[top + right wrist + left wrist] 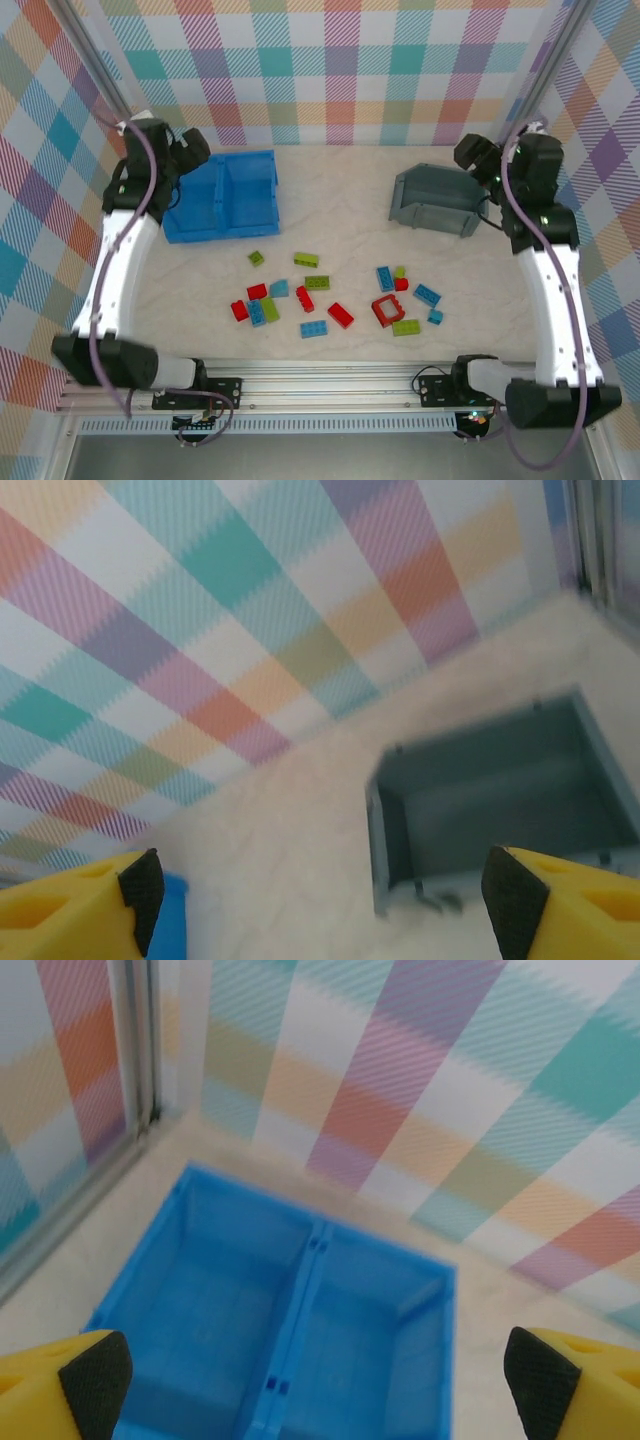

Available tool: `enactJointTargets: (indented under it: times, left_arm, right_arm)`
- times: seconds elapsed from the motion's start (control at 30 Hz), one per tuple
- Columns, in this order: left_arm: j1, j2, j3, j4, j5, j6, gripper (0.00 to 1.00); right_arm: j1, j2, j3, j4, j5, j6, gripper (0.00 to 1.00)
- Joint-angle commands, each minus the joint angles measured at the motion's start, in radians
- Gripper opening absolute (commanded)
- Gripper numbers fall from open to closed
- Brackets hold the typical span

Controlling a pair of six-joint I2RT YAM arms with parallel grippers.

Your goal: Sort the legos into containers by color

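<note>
Your left pincer (188, 150) hangs at the far-left corner of the blue bin (225, 195), jaws spread wide and gripping nothing. In its wrist view the dark fingertips (95, 1380) sit at the bottom corners of the picture, and the blue bin (300, 1330) lies below them, its divider running between two compartments.

The legos (330, 295) lie loose on the bench (330, 190), all outside the blue bin, nearer to you than it and to its right.
- Closest to the blue bin are a small lime brick (256, 258) and a longer lime one (306, 260).
- Nearer to you than those is a cluster of red, light blue and lime pieces, among them a red brick (239, 310) at its left end.
- Further right of the blue bin is the red square frame (386, 311), with a lime brick (406, 327) touching or just beside its near corner; you cannot tell which.
- Light blue bricks (427, 295) lie just right of the frame.

The grey bin (437, 200) stands well apart to the right of the blue bin, level with it.

Your right pincer (475, 155) hovers at the grey bin's far-right side. In its wrist view the jaws are parted wide and hold nothing, with the grey bin (500, 800) below.
</note>
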Motion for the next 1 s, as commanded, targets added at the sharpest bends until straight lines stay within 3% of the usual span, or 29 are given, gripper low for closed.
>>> enactJointTargets:
  times: [0.0, 0.23, 0.47, 0.7, 0.97]
  left_arm:
    - [0.024, 0.167, 0.071, -0.316, 0.119, -0.027, 0.97]
    - [0.042, 0.307, 0.124, -0.330, 0.219, 0.013, 0.87]
    - [0.041, 0.222, 0.017, -0.265, 0.273, 0.016, 0.85]
    - [0.042, 0.130, -0.058, -0.195, 0.318, 0.033, 0.84]
    - [0.040, 0.080, -0.108, -0.116, 0.413, 0.056, 0.82]
  right_arm:
    - [-0.006, 0.098, 0.017, -0.313, -0.068, 0.191, 0.84]
    - [-0.008, 0.253, -0.005, -0.301, -0.086, 0.524, 0.75]
    - [-0.013, 0.422, -0.019, -0.247, -0.110, 0.751, 0.77]
    - [-0.041, 0.565, 0.021, -0.213, -0.141, 0.797, 0.75]
    - [-0.061, 0.675, 0.098, -0.176, -0.191, 0.688, 0.68]
